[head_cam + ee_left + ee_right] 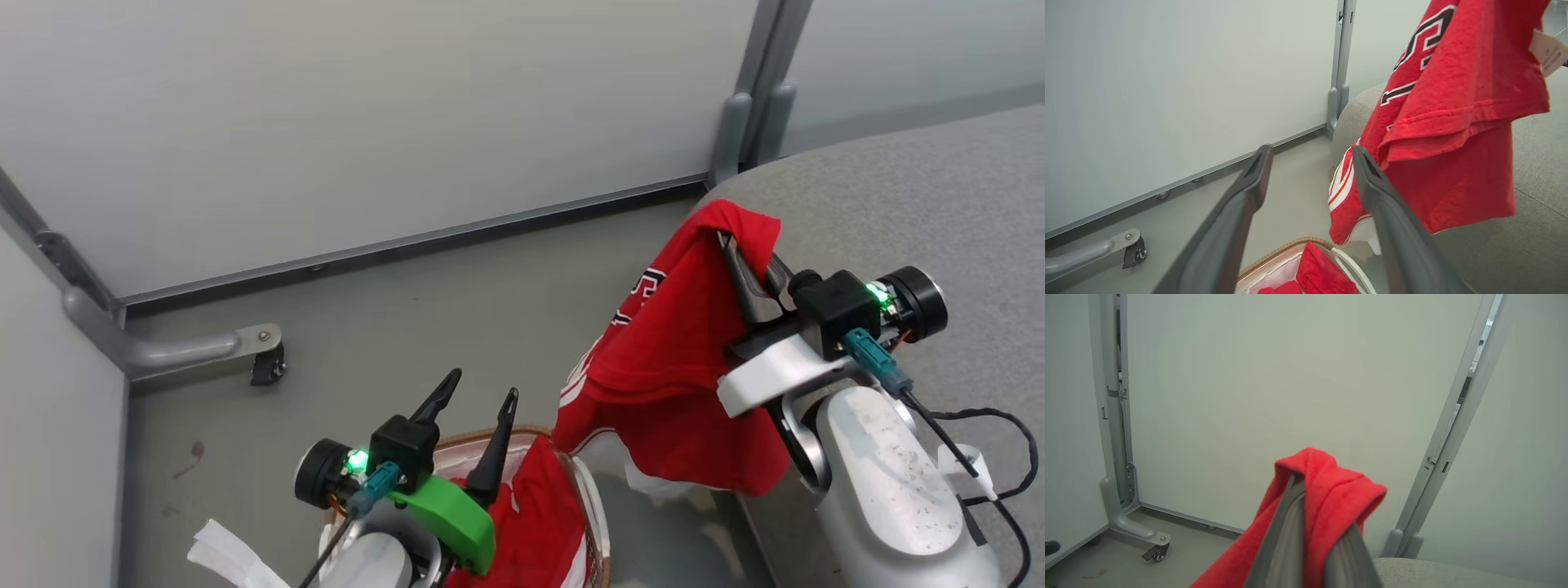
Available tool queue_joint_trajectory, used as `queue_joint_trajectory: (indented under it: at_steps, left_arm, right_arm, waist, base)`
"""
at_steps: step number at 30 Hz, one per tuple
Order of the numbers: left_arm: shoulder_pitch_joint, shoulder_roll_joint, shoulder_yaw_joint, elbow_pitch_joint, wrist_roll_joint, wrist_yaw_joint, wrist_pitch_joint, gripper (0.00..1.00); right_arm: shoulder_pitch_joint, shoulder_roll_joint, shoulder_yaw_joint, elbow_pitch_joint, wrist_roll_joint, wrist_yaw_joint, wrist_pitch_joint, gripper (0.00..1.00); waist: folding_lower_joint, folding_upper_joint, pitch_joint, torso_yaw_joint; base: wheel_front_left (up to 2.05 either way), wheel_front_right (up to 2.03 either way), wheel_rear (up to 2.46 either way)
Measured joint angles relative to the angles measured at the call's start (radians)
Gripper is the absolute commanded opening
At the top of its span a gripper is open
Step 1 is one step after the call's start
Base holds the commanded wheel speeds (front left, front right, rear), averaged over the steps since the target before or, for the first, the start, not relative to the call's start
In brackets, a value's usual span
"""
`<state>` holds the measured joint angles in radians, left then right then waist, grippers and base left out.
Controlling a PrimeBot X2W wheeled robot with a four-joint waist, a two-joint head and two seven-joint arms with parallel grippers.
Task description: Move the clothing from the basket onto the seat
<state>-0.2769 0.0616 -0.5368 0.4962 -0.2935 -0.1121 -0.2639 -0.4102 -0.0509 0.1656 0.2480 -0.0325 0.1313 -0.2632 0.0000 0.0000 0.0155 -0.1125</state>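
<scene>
A red garment (pixel 678 359) with a dark number and a white tag (pixel 1549 51) hangs from my right gripper (pixel 739 261), which is shut on its top fold, over the left edge of the grey seat (pixel 898 188). In the right wrist view the cloth (pixel 1331 490) drapes over the closed gripper (pixel 1314 502). My left gripper (pixel 478 396) stands open and holds nothing, just above the basket (pixel 522 430). More red clothing (pixel 539 514) lies in the basket. From the left wrist the open gripper (pixel 1310 163) points past the basket rim (pixel 1286 249) toward the hanging garment (pixel 1453 122).
Pale partition panels close off the back and left, with a grey caster foot (pixel 261 359) on the floor. A white band is on my left arm. A black cable (pixel 1004 457) loops beside my right forearm. Bare floor lies between basket and panels.
</scene>
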Motion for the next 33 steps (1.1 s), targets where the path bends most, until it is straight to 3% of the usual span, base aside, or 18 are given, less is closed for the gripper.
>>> queue_joint_trajectory:
  at_steps: [17,24,33]
  left_arm:
    - [-0.039,-0.013,-0.109,-0.029,0.005,-0.015,0.000,1.00]
    - [-0.081,-0.014,-0.119,-0.029,0.012,-0.015,0.000,1.00]
    - [-0.149,-0.001,-0.117,-0.047,0.071,-0.016,0.000,1.00]
  right_arm:
    - [0.028,-0.032,-0.172,-0.044,-0.021,0.000,0.000,0.00]
    - [-0.058,-0.044,-0.247,-0.040,-0.022,0.000,0.000,0.00]
    - [-0.397,-0.208,-0.359,-0.017,-0.068,0.000,0.000,0.00]
  waist:
    - [0.0000,0.0000,0.068,-0.215]
    - [0.0000,0.0000,0.135,-0.224]
    - [0.0000,0.0000,0.251,-0.178]
  base:
    - [0.00,0.00,0.00]
    - [0.00,0.00,0.00]
    - [0.00,0.00,0.00]
